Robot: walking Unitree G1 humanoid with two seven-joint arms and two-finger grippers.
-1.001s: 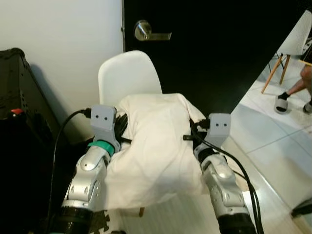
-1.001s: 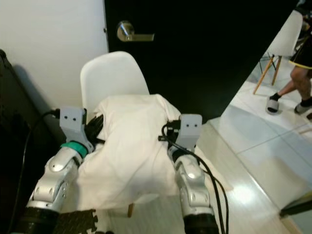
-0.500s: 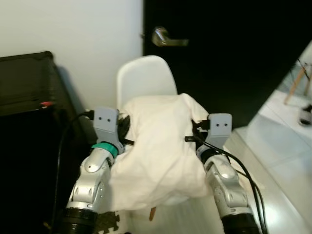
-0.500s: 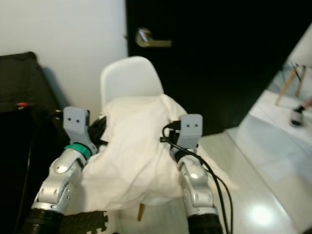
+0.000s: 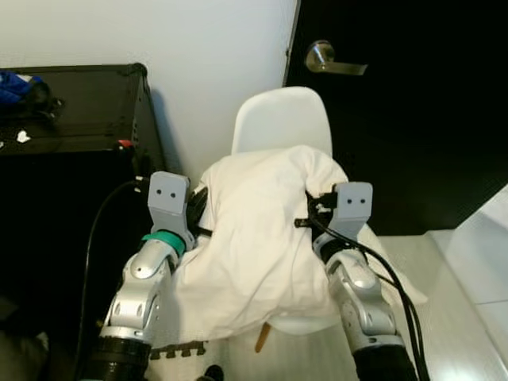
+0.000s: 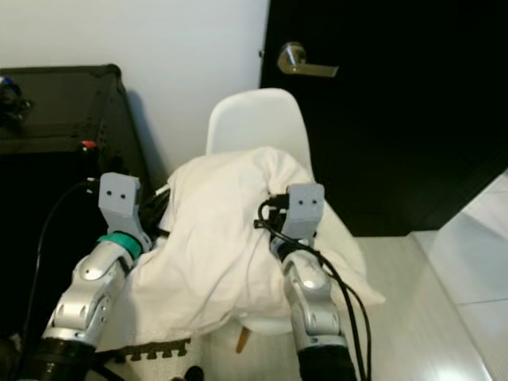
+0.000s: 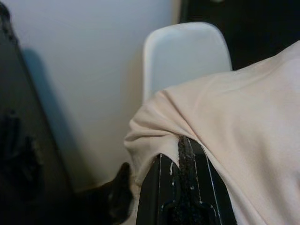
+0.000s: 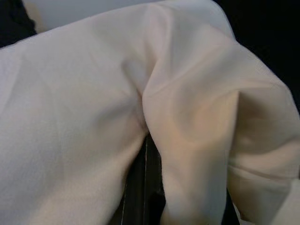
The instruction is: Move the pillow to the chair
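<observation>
A white pillow (image 5: pixel 262 230) hangs between my two grippers, held above the seat of a white shell chair (image 5: pixel 279 119) that stands against the wall. My left gripper (image 5: pixel 197 213) is shut on the pillow's left edge; in the left wrist view its fingers (image 7: pixel 183 154) pinch a fold of the fabric, with the chair back (image 7: pixel 187 51) just beyond. My right gripper (image 5: pixel 311 219) is shut on the pillow's right side. The cloth (image 8: pixel 187 103) bulges over its dark fingers (image 8: pixel 143 164) in the right wrist view. The pillow hides the chair seat.
A black case (image 5: pixel 75 111) stands close on the left with a blue item (image 5: pixel 14 86) on top. Behind the chair are a white wall and a black door (image 5: pixel 413 135) with a metal handle (image 5: pixel 329 59). Pale tiled floor (image 5: pixel 468 278) opens to the right. A wooden chair leg (image 5: pixel 263 336) shows below.
The camera has swung left, so the chair and door sit further right in the picture and more of the black case has come into view. Both grippers keep the same hold on the pillow.
</observation>
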